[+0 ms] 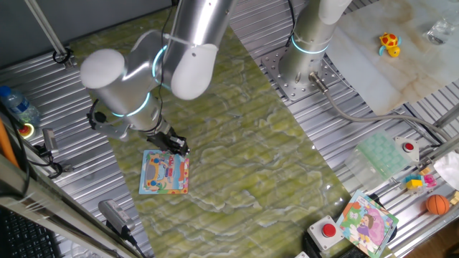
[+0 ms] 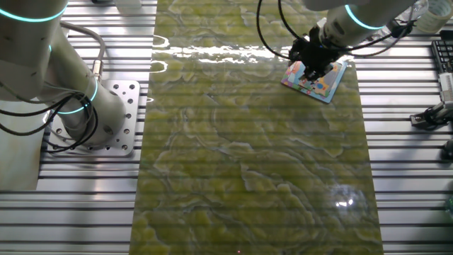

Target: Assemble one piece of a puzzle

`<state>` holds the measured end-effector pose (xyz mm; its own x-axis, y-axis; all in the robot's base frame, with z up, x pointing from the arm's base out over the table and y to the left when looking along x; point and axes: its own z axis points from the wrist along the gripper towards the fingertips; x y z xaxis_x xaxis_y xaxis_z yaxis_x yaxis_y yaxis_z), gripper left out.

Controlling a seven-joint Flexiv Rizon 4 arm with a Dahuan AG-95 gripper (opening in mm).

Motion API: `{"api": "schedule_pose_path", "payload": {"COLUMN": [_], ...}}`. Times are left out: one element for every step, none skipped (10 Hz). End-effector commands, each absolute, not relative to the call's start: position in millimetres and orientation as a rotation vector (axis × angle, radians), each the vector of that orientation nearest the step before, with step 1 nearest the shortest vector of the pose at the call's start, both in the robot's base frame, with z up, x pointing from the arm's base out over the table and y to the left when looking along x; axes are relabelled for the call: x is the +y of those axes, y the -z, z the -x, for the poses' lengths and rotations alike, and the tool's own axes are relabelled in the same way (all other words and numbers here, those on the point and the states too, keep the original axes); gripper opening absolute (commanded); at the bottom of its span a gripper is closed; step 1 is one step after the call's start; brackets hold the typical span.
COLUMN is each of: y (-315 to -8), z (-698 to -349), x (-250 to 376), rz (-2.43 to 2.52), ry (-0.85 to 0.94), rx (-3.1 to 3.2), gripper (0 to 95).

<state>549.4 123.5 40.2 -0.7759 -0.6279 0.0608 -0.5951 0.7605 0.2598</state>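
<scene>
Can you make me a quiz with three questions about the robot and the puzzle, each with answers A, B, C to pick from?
1. Where is the gripper?
A. Over the top edge of the puzzle
B. By the orange ball
C. Beside the red button

2. What colour is the puzzle's border?
A. Black
B. Light blue
C. Red

3. How does the puzzle lie?
A. Standing on its edge
B. Rolled up
C. Flat on the green mat

Answers: 1 A, since both views show the gripper right at the puzzle's edge. 2 B, since a light-blue frame runs round the picture. 3 C, since the puzzle lies flat on the mat. The piece itself is too small to see.
</scene>
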Motion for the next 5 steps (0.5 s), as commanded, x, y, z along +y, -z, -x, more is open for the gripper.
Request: {"api": "schedule_pose_path", "payload": {"y": [-39,-38,-35,-31,-27], "z": [-550,-548,-546,-543,-539], "x": [125,125,123,120,117], "rz": [-0.986,-0.972,-0.954,-0.955,-0.962], "ry": [0.344,0.374,0.407,0.419,0.431], "rx": [-2.807,-2.81,-2.814,-2.815,-2.815], "gripper": [38.0,38.0,38.0,38.0,38.0]}}
